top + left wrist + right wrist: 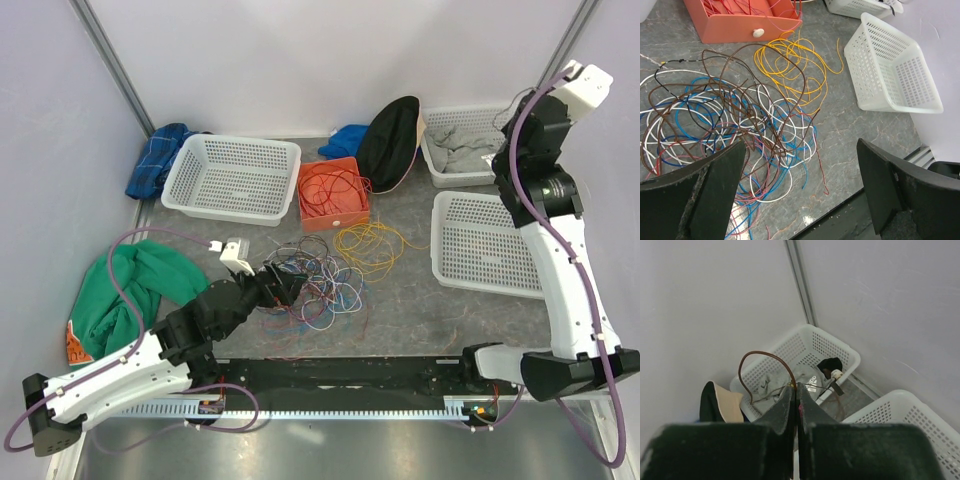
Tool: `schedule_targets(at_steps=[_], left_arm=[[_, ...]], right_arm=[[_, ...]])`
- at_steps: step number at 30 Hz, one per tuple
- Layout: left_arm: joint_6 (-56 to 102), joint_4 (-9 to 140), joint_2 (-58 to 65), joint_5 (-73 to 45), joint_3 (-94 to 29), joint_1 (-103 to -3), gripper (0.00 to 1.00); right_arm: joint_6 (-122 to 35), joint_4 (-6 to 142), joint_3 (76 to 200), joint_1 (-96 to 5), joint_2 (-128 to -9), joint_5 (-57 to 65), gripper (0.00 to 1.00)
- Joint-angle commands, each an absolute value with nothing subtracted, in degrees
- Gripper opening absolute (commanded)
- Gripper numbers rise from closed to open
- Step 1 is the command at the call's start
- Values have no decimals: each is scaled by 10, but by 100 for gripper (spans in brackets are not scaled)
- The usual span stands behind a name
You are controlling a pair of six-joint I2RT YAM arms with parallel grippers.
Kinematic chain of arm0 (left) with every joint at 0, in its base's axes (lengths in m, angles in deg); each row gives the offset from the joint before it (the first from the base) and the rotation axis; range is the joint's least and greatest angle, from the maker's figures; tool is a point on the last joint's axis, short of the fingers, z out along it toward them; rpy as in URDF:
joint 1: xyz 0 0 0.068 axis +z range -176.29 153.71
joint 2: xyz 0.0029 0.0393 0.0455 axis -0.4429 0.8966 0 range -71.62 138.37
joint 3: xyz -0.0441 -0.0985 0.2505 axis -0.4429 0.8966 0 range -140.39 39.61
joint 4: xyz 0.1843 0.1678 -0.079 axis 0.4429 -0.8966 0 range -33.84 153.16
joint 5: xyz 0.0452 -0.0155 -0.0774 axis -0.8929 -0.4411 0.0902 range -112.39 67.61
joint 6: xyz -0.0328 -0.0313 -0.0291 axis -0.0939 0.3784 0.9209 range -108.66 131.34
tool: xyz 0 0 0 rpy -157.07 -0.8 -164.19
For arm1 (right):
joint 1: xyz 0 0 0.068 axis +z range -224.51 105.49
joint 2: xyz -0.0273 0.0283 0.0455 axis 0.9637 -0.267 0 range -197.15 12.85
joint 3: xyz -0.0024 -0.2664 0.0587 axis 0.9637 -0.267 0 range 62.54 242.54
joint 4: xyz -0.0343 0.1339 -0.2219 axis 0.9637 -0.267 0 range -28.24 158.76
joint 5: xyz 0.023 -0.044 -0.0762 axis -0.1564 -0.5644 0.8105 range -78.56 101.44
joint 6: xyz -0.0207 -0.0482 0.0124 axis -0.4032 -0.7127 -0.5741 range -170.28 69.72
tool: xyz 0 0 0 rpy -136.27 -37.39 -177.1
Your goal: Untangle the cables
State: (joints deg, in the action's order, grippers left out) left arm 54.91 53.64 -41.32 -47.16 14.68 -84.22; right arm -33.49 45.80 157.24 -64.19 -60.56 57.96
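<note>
The cables [318, 285] lie in a loose tangle of brown, blue, white and red loops [730, 120] mid-table. Yellow cables [790, 65] spread beside them toward the orange box [333, 195], which holds red and orange cables. My left gripper [801, 144] hovers open well above the left part of the tangle, nothing between its fingers. My right gripper [795, 386] is raised high at the back right, shut on a brown cable [760, 352] that arches up from its tips, with a thin dark wire trailing down to the basket below.
A white basket [232, 178] stands back left, another [490, 245] at the right. A third [840, 352] holds grey cloth. A black cap [388, 140], blue cloths [160, 158] and a green cloth [140, 290] lie around. A black rail [350, 375] runs along the near edge.
</note>
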Motion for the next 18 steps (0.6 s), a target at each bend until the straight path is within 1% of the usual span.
schedule_targets(at_steps=[1, 6, 11, 18], left_arm=[[568, 546, -417, -459, 152, -841, 99], [573, 545, -419, -447, 156, -842, 99], [583, 545, -421, -443, 160, -841, 99], [591, 546, -416, -437, 167, -841, 99]], right_arm=[[-290, 457, 1518, -669, -555, 556, 0], [-268, 473, 1440, -682, -510, 549, 0], [-268, 478, 1397, -685, -472, 552, 0], [-250, 494, 1267, -699, -447, 560, 0]])
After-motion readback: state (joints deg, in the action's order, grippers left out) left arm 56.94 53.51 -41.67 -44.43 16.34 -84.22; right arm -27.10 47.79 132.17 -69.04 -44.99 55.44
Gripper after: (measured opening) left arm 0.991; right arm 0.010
